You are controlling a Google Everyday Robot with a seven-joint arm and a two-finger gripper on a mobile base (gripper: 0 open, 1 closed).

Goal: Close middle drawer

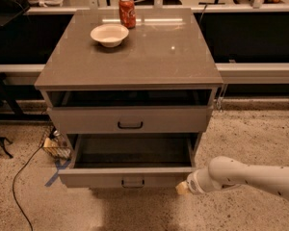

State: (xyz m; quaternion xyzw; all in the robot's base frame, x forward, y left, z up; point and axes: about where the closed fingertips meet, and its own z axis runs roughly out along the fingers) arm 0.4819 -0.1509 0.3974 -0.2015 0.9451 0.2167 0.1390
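The gripper is low and near us, at the right end of the middle drawer, touching its front or just beside it. I cannot tell if the gripper is spread or pressed together.

I think it should push flat on the front and straight away from us, so the long box does not twist and stick. Pushing closer to the small handle may help.

The drawer is pulled far out, mostly left of the gripper. Farther back, a white bowl and a red can sit on the cabinet top.
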